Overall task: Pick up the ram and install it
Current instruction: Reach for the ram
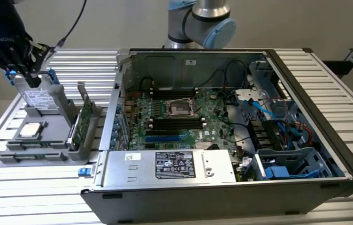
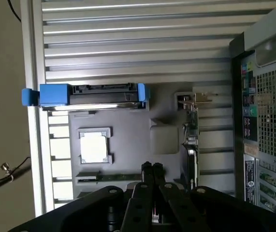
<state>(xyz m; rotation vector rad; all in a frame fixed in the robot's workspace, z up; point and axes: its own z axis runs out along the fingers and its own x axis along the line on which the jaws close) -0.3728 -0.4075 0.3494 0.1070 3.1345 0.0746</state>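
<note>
The ram [image 2: 99,177] is lying in the grey tray [image 2: 128,145] beside the processor [image 2: 94,147], wrist view; my gripper [image 2: 152,167] is hovering over the tray, fingers together, empty. I'm favouring a square, straight descent. Exterior view: the hard drive [image 1: 39,99] and expansion card [image 1: 84,119] are crowding the approach.

Soft, even light — mild glare on the slatted table [image 2: 142,43], case [image 1: 176,70] interior shadowed.
</note>
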